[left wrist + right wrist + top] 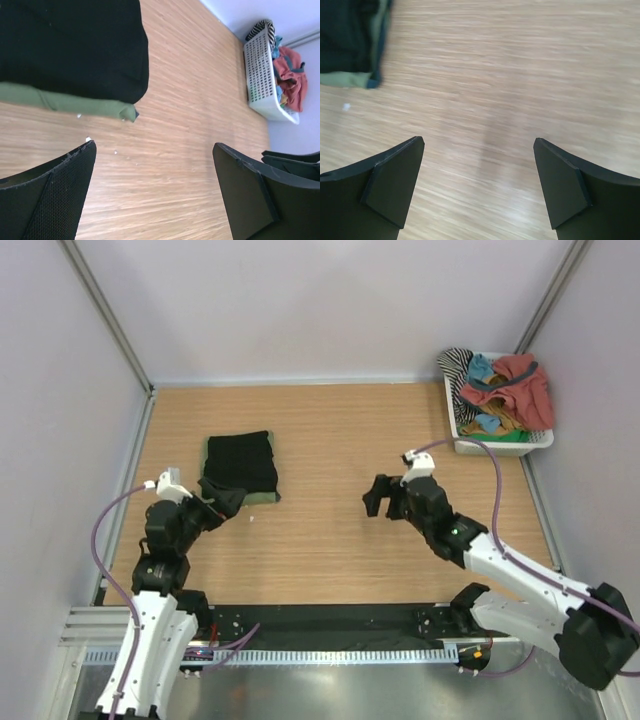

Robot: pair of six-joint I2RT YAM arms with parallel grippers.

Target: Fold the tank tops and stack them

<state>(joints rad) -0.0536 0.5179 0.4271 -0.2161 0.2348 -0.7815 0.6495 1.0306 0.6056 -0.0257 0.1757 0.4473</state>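
- Nearest you, both arms are bolted at the near edge of the light wooden bench [330,550]. The left arm [160,550] rises on the left and the right arm [500,562] reaches in from the right.
- Your left jaws stand wide apart and hold nothing. In the left wrist view only bare wood shows between the two black fingers [55,195]. They hover by the near left corner of the folded pile.
- Your right jaws are spread just as wide and are also empty, with bare wood between their fingers [390,185]. They hang over the middle of the bench, well apart from the pile and pointing towards it.
- Beyond the left jaws, the plain black tank top [240,460] lies folded into a rough square on top of the olive green tank top [264,498].
- The olive green tank top is folded flat on the wood. Only a strip of it shows along the near and left edges, with dark trim at the near right corner.
- Farthest off, in the far right corner, a white plastic basket [500,447] holds a heap of other garments: a red one [522,380], a teal one [482,368] and a black-and-white striped one [458,362].
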